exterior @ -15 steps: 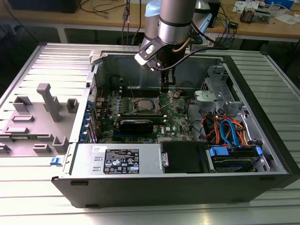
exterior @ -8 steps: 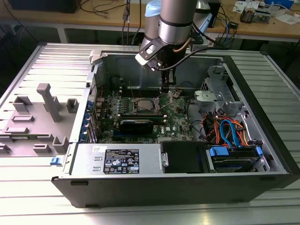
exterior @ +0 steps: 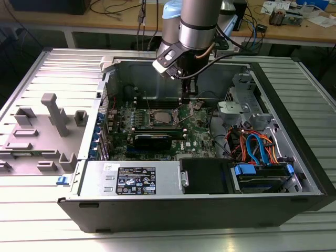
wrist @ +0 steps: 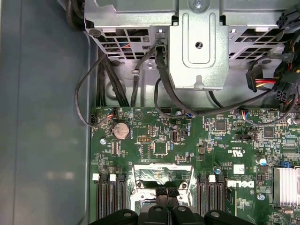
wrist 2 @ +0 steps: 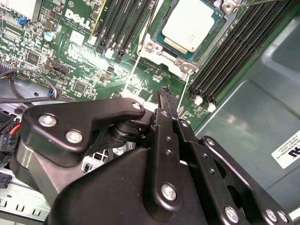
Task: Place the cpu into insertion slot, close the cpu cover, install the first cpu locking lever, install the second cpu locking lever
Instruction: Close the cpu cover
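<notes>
At the top centre of the exterior view, the arm [exterior: 197, 23] is a silvery-grey cylinder with a pale blue cap [exterior: 170, 9] and a grey cable [exterior: 209, 52] beside it. In the second wrist view the gripper [wrist 2: 166, 95] is matte black, its flat linkage bars [wrist 2: 164, 140] studded with silver screws [wrist 2: 169, 191].

the arm [exterior: 198, 16] hangs upright, its wrist [exterior: 184, 39] vertical and the gripper [exterior: 191, 90] pointing straight down. in the first wrist view the two black ribbed fingers [wrist: 161, 191] sit pressed together side by side, with nothing between them.
</notes>
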Motion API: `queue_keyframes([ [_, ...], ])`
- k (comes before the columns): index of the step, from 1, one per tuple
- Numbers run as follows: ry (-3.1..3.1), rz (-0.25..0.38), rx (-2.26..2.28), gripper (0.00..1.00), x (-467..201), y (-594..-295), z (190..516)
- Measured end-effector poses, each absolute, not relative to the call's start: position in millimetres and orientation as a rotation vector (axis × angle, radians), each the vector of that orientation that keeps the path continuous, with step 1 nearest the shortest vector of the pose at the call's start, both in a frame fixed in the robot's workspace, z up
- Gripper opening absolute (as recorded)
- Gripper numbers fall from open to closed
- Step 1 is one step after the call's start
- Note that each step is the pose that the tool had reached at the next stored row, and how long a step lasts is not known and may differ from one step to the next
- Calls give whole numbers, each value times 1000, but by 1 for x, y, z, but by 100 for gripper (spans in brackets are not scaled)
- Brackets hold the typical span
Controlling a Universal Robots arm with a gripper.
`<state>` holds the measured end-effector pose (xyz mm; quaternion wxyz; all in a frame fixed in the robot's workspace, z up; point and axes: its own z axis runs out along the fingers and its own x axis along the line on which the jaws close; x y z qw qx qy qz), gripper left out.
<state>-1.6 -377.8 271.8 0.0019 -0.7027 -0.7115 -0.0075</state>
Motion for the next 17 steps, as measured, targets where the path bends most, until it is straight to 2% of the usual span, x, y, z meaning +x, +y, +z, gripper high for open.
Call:
queue_keyframes([
  [17,-2233,-23,-2205,11,5,-378,272],
])
